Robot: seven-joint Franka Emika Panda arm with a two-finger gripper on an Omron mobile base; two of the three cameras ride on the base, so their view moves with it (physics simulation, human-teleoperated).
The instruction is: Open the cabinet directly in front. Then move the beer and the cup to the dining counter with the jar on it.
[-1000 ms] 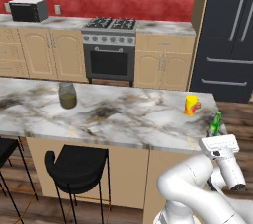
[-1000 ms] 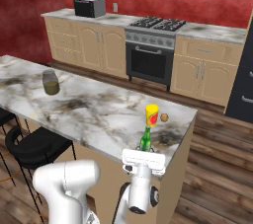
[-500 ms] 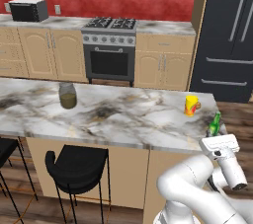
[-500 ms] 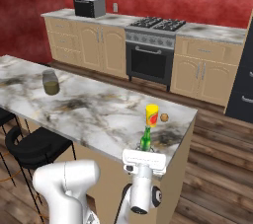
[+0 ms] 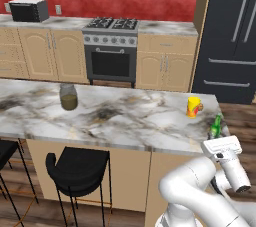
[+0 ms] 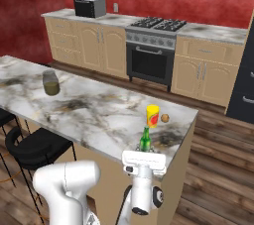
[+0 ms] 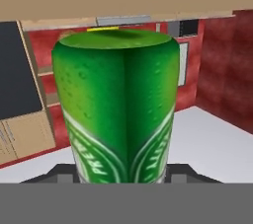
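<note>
Pincer [image 6: 143, 162] clamped around the beer [image 6: 145, 140], upright at the near right corner of the bench [image 5: 125, 121], bottle body close in the hand view. Cup [image 5: 193, 107] standing near the far right corner, just beyond the beer. Jar [image 5: 68, 96] well apart toward the left end.

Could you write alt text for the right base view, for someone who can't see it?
A white robot arm's gripper holds a green beer upright at the near edge of a marble dining counter, just in front of a yellow cup. A glass jar stands further left on it.
</note>
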